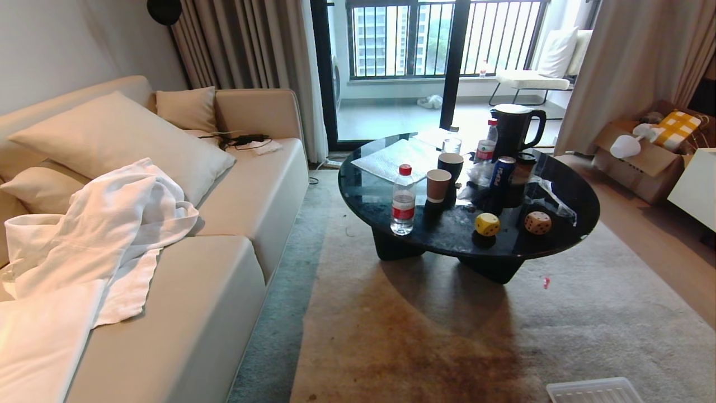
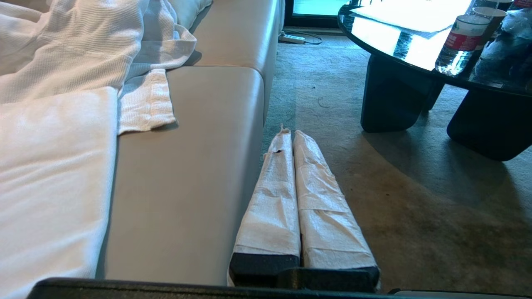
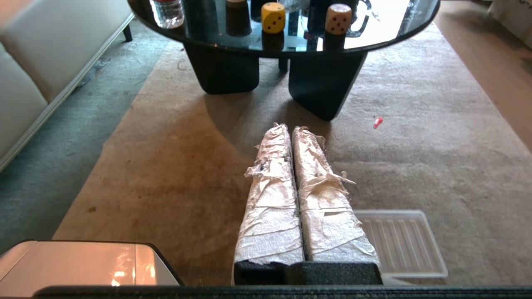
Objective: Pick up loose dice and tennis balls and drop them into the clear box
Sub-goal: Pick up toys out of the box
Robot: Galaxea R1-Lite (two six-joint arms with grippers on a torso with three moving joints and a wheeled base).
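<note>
Two dice stand near the front edge of the round black glass table (image 1: 559, 240): a yellow die (image 1: 487, 224) (image 3: 273, 17) and, to its right, a tan die (image 1: 537, 222) (image 3: 338, 18). No tennis balls are in view. Neither arm shows in the head view. My left gripper (image 2: 293, 133) hangs low beside the sofa front, shut, its paper-wrapped fingers pressed together with nothing between them. My right gripper (image 3: 291, 126) is shut too and empty, low over the rug, pointing toward the table's legs with the dice well beyond it.
The table also carries a water bottle (image 1: 403, 200), paper cups (image 1: 438, 185), a Pepsi can (image 1: 502, 173) and a black kettle (image 1: 517, 130). A beige sofa (image 1: 224, 280) with a white robe (image 1: 100, 224) fills the left. A ribbed clear box (image 1: 593, 390) (image 3: 401, 243) lies on the rug.
</note>
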